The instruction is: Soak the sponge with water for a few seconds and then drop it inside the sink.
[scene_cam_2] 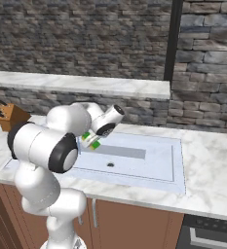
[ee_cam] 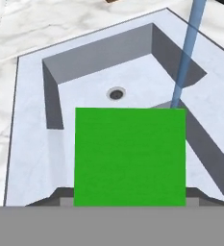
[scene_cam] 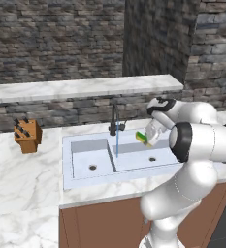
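My gripper (scene_cam: pixel 147 135) is shut on the sponge (scene_cam: pixel 142 137), a small green block with a yellow layer, and holds it tilted above the right basin of the sink (scene_cam: pixel 67 164). The water (scene_cam: pixel 117 143) falls as a thin blue stream from the dark faucet (scene_cam: pixel 114 118) into the right basin, just right of the divider, a short way left of the sponge and apart from it. In the right base view the sponge (scene_cam_2: pixel 91 140) hangs under the gripper (scene_cam_2: pixel 93 138) over the sink (scene_cam_2: pixel 179 165). In the hand view the sponge's green face (ee_cam: pixel 130 156) covers the fingers, with the water (ee_cam: pixel 185 57) beyond its upper right corner.
A wooden knife block (scene_cam: pixel 28 135) stands on the marble counter left of the sink. A raised marble ledge (scene_cam: pixel 85 87) and a stone wall run behind the faucet. Each basin has a round drain (ee_cam: pixel 116 93). An oven front (scene_cam_2: pixel 210 236) sits low on the right.
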Robot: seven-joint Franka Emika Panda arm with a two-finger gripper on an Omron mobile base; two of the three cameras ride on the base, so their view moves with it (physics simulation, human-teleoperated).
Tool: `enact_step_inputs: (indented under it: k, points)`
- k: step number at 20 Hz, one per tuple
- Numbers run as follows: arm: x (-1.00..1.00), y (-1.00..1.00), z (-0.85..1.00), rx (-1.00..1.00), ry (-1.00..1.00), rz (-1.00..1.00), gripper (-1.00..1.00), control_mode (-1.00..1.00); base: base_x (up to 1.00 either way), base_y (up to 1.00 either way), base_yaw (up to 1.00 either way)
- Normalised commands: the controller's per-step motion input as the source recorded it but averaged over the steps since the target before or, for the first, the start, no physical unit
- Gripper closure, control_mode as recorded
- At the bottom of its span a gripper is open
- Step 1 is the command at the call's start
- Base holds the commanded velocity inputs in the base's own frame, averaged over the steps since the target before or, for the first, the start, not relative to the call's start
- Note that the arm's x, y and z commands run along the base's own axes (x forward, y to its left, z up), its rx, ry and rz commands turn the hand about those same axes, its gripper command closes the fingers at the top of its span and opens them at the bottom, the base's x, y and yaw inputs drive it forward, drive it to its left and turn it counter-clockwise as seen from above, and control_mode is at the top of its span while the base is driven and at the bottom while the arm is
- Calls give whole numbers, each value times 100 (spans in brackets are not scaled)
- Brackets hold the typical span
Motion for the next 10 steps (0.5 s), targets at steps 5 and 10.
enact_step_inputs:
  k: [5, 10]
  points:
    - [3, 9, -37, 0, -3, 2, 100, -100, 0, 0, 0]
    - [0, 17, -30, 0, -3, 0, 100, -100, 0, 0, 0]
